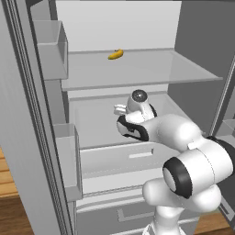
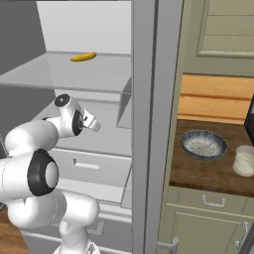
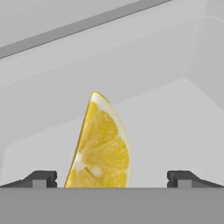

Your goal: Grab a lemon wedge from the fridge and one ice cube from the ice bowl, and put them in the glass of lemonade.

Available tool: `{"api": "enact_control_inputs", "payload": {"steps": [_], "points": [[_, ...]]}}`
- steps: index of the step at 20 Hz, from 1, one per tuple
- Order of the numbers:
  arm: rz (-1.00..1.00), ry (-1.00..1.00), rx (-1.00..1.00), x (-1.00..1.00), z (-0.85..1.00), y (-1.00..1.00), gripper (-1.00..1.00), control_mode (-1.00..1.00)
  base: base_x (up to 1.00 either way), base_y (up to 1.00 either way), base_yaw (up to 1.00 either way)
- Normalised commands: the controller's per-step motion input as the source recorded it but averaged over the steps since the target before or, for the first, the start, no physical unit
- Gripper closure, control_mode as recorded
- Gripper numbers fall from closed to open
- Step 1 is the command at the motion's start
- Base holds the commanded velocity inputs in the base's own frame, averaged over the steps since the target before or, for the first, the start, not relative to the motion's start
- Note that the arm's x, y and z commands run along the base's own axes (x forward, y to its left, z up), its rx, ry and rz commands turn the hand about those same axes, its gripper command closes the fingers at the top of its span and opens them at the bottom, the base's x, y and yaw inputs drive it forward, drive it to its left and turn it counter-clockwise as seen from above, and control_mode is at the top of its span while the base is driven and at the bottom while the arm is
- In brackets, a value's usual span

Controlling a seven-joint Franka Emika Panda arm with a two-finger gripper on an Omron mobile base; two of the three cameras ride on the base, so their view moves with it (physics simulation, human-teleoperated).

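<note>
The fridge stands open, with pale shelves inside. A small yellow banana lies on the upper shelf, near its back; it is also in the right base view, banana. My gripper reaches into the fridge and appears below and in front of that shelf; gripper. In the hand view a lemon wedge looms close ahead, between my wide-open gripper tips; I cannot tell whether they touch it. The ice bowl and the glass of lemonade sit on the wooden counter to the right.
The left fridge door carries bins close to my arm. The right door's edge stands between the fridge interior and the counter. A drawer front lies below my hand. Beige cabinets hang above the counter.
</note>
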Motion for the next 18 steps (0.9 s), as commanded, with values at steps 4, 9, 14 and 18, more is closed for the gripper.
{"api": "enact_control_inputs", "payload": {"steps": [4, 9, 14, 18], "points": [[0.0, 0.0, 0.0, 0.01, 0.0, 0.0, -1.0, -1.0, 0.0, 0.0, 0.0], [0.0, 0.01, 0.0, 0.0, 0.0, 0.0, 1.0, -1.0, 0.0, 0.0, 0.0], [0.0, 0.01, 0.0, 0.0, 0.0, 0.0, 1.0, -1.0, 0.0, 0.0, 0.0], [0.0, 0.0, 0.0, 0.0, 0.0, 0.0, 1.0, -1.0, 0.0, 0.0, 0.0]]}}
